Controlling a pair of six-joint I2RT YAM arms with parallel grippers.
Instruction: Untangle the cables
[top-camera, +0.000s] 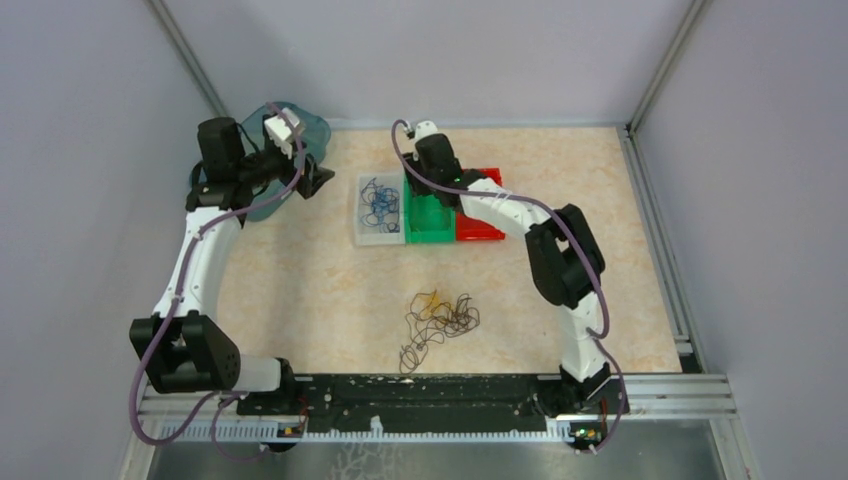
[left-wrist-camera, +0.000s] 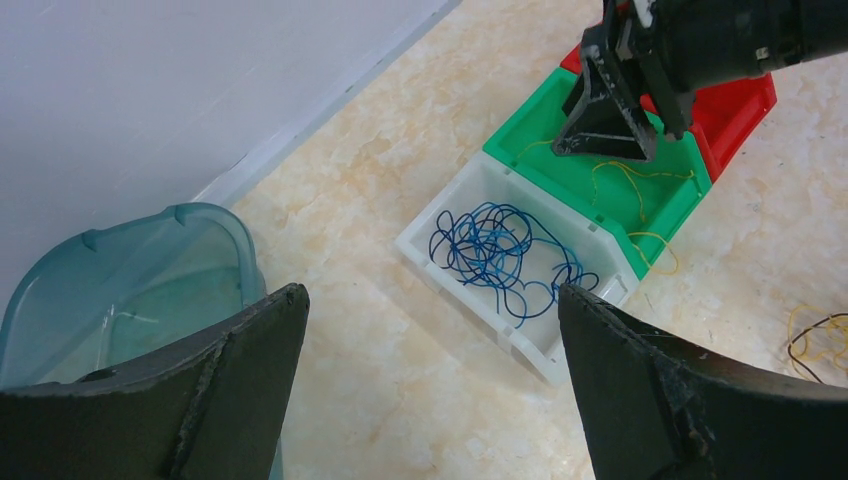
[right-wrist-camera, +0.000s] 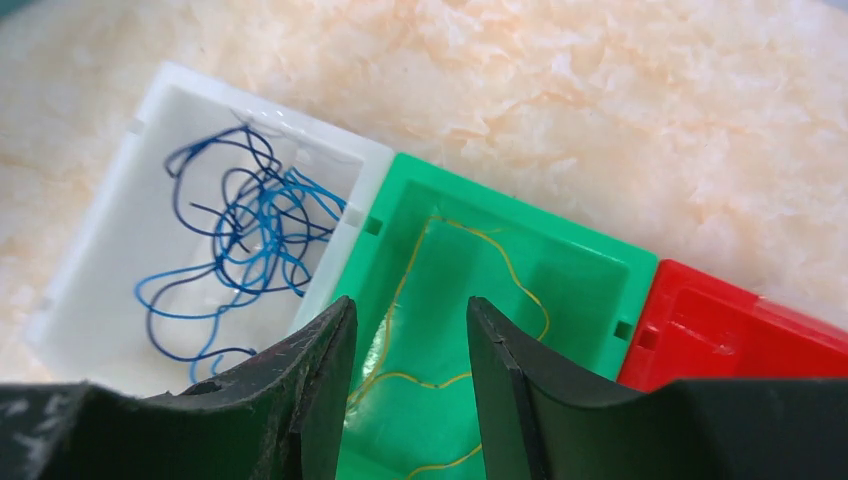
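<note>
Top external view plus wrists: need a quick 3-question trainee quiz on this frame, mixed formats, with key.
1. Multiple choice: the blue cables lie in a bin of which colour? A) white B) red C) black
2. True or false: the left gripper is shut on a cable.
3. Fill in: the right gripper hangs over the ___ bin.

Key
1. A, the white bin.
2. False: its jaws stand wide apart with nothing between them.
3. Green: the green bin lies directly under its jaws.
</note>
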